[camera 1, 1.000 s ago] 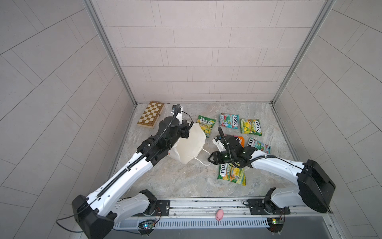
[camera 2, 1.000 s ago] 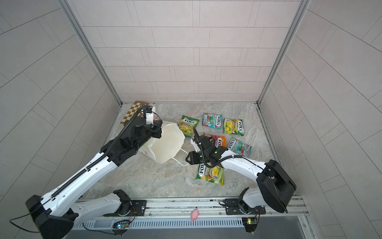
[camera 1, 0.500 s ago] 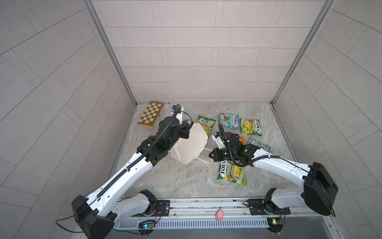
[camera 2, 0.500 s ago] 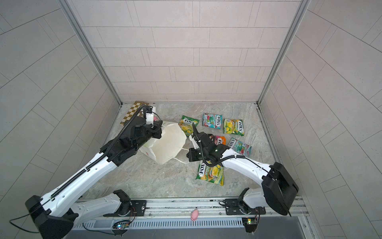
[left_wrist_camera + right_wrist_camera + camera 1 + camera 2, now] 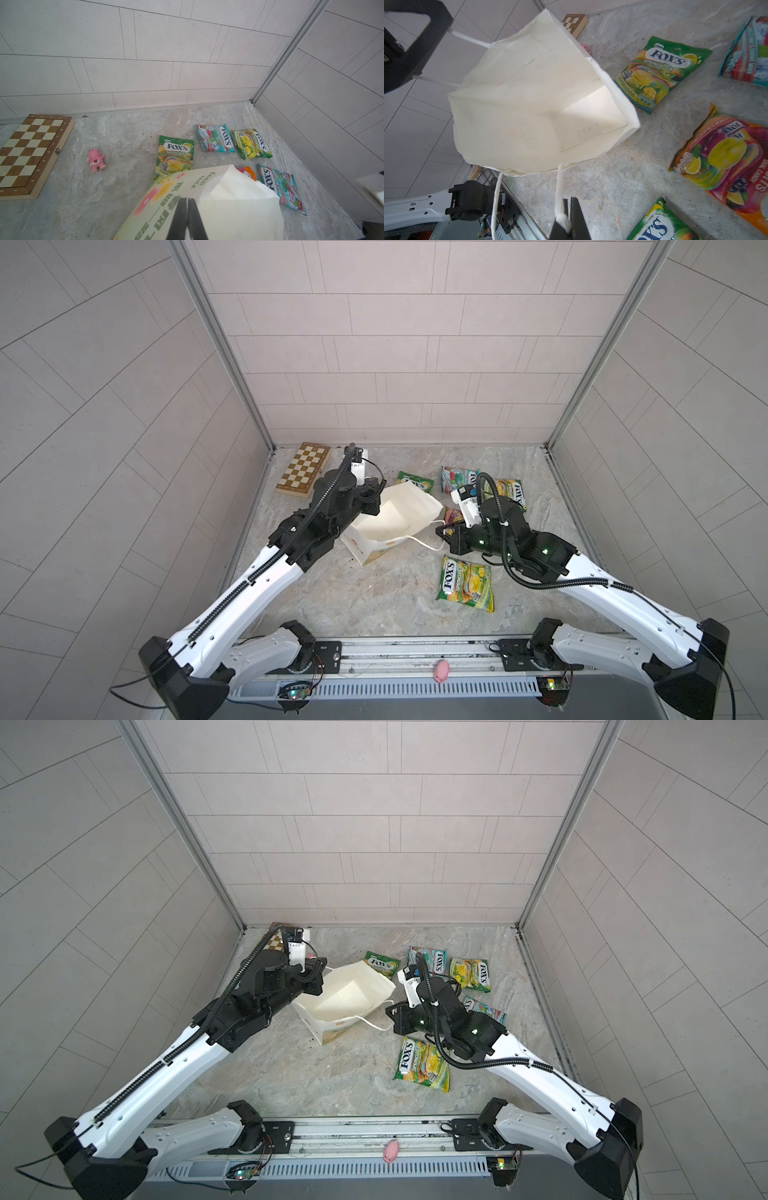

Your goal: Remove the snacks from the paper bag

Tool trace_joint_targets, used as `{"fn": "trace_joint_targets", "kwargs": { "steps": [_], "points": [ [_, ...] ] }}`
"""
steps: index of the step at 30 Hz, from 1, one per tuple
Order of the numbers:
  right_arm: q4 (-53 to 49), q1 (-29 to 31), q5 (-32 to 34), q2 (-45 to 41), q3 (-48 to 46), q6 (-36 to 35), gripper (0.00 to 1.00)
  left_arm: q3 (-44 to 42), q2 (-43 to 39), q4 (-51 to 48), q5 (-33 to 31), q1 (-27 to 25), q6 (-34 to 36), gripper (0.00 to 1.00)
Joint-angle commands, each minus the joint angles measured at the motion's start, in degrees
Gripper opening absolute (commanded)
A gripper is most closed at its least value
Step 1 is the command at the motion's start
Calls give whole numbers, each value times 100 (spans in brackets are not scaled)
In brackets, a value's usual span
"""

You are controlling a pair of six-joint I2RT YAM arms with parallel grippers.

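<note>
Matt paper bag (image 5: 395, 510), glossy plastic snacks (image 5: 465, 583), wooden chessboard (image 5: 305, 468).

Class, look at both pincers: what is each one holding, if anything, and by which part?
Both hold the paper bag. The right pincer pinches one white cord handle; the left pincer appears to grip the opposite handle.

Black fingers (image 5: 178, 220) pinch the paper bag (image 5: 228, 203).
Six snacks (image 5: 175, 153) lie on the tabletop (image 5: 124, 135) around one o'clock; pink toy (image 5: 96, 160) and chessboard (image 5: 31, 153) toward ten.
</note>
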Motion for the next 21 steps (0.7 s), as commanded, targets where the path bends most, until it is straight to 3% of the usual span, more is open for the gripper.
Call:
{"fn": "trace_joint_targets", "kwargs": {
  "steps": [1, 12, 17, 21],
  "points": [
    [-229, 39, 250, -53, 236, -121, 0, 221, 50, -206, 145, 50, -76, 0],
    [-305, 36, 496, 265, 656, -248, 1, 261, 157, -292, 148, 103, -126, 1],
    [-309, 38, 512, 512, 884, -306, 30, 254, 156, -311, 73, 142, -145, 6],
    [-349, 37, 514, 737, 1164, -409, 41, 247, 136, -311, 26, 188, -146, 23]
  ]
}}
